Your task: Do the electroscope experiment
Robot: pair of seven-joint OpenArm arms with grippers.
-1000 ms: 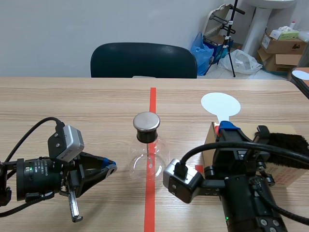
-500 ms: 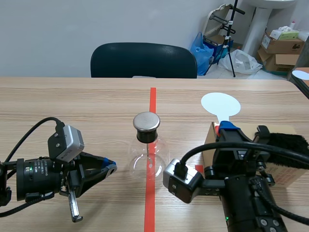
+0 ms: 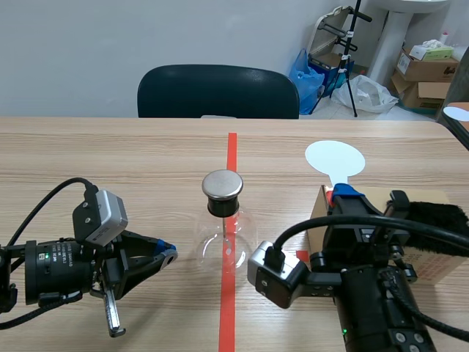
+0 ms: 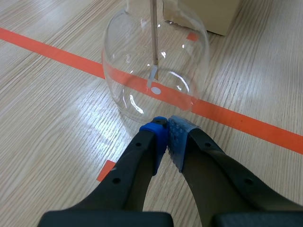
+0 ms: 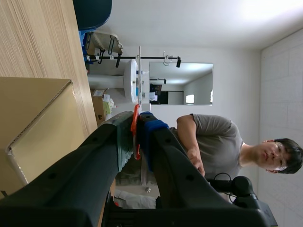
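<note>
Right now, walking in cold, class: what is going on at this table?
A two-armed robot is set up for an electroscope experiment. The right claw is shut on the stem of a white disc paddle, beside a cardboard box with black fur on top. The electroscope, a glass flask with a metal cap, stands on the red tape line. The left claw is shut on nothing, its tips just short of the flask.

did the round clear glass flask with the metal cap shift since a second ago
No. The round clear glass flask stands across the orange-red tape line exactly as before.
</note>
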